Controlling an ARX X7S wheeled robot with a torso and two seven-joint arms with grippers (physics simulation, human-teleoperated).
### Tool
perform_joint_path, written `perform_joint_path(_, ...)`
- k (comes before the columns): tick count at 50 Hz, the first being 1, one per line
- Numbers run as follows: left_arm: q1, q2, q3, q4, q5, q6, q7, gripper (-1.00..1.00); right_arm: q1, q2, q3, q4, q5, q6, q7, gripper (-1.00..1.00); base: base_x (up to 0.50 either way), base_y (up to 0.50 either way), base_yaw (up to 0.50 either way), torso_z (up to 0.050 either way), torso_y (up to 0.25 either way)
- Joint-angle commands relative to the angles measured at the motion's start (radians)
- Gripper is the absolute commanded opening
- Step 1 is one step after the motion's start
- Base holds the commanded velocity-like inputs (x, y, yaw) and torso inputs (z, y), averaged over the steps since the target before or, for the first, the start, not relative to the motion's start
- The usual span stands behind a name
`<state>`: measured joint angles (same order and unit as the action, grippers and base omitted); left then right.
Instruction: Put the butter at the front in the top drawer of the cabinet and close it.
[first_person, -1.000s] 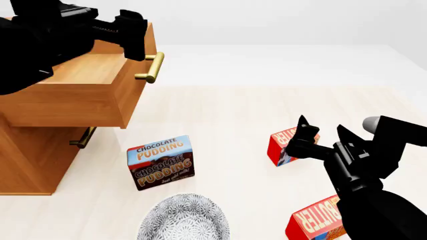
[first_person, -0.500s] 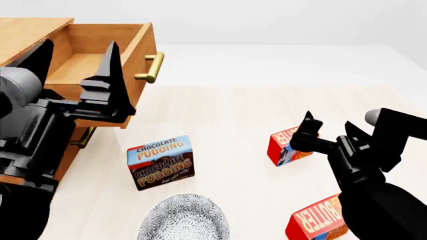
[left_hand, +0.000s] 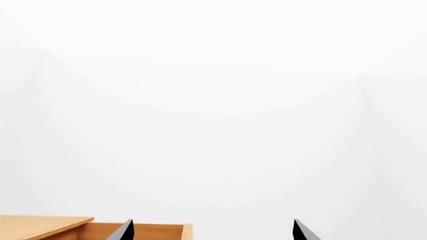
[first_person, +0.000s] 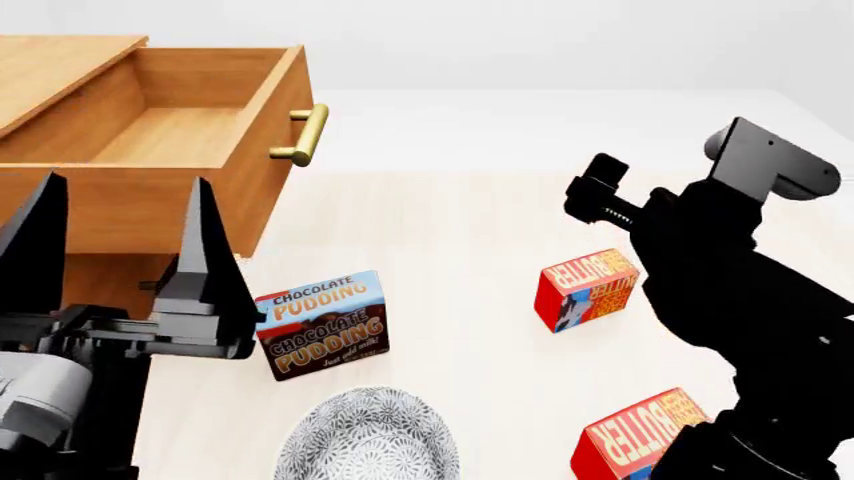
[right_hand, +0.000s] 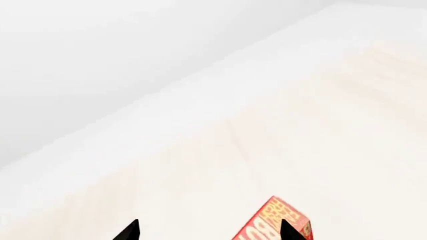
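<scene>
The top drawer (first_person: 174, 150) of the cabinet (first_person: 80, 290) stands pulled out at the left of the head view, its orange-brown inside bare and its brass bar handle (first_person: 302, 135) facing the middle of the pale tabletop (first_person: 454, 220). A second brass handle (first_person: 163, 285) peeks out on the lower drawer front beneath it.

Two red butter boxes lie on the tabletop. The nearer one, the butter at the front (first_person: 645, 435), sits at the lower right edge of the head view, lying tilted, with "BUTTER" readable in pale letters on its red face. The other butter box (first_person: 587, 288) lies farther back, right of centre, its orange lettering too slanted to read fully. Between the cabinet and that box stands a blue and brown carton (first_person: 323, 324) printed "CHOCOLATE PUDDING" twice (a smaller line beneath is too fine to read). Just in front of it is a grey patterned bowl (first_person: 367, 440), cut by the lower edge.

The left gripper (first_person: 120, 250) hangs low in front of the cabinet, its jaws spread wide with nothing between them; the left wrist view shows both fingertips (left_hand: 123, 231) apart against the white backdrop, with the drawer's edge below. The right gripper (right_hand: 208, 231) is raised above the farther butter box, plainly visible at the end of its arm in the head view; its wrist view shows the jaws released and well apart, empty, with a red box corner near one tip.
</scene>
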<state>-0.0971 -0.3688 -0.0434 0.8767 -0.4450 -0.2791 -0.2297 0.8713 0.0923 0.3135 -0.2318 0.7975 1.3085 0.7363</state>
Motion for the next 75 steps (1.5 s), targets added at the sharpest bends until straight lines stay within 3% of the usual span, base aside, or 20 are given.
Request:
perform_joint_path(1,0.044,0.015,0.012,-0.030,0.079,0.084,0.023,1.00,0.157,-0.089,0.051,0.258,0.012,-0.096,0.231,1.00,0.00,0.00,0.00,0.000,0.000)
perform_joint_path(9,0.029,0.012,0.002,-0.031,0.070,0.080,0.013,1.00,0.197,-0.086,-0.014,0.420,0.093,-0.280,0.392,1.00,0.00,0.00,0.00,0.000,0.000)
perform_joint_path(23,0.029,0.010,0.039,-0.075,0.106,0.116,0.034,1.00,0.160,-0.083,-0.148,0.497,0.167,-0.559,0.586,1.00,0.00,0.00,0.00,0.000,0.000)
perform_joint_path(36,0.026,0.002,0.041,-0.090,0.111,0.124,0.035,1.00,0.219,-0.075,-0.235,0.745,0.112,-0.777,0.553,1.00,0.00,0.00,0.00,0.000,0.000)
perform_joint_path(61,0.056,-0.014,0.034,-0.118,0.111,0.172,0.051,1.00,0.418,-0.088,-0.365,1.272,0.117,-1.000,0.442,1.00,0.00,0.00,0.00,0.000,0.000)
perform_joint_path(66,0.063,-0.017,0.033,-0.123,0.112,0.181,0.055,1.00,0.489,-0.091,-0.481,1.447,0.206,-1.080,0.391,1.00,0.00,0.00,0.00,0.000,0.000)
perform_joint_path(75,0.071,-0.022,0.031,-0.128,0.117,0.187,0.053,1.00,0.529,-0.092,-0.762,1.539,0.488,-1.138,0.381,1.00,0.00,0.00,0.00,0.000,0.000)
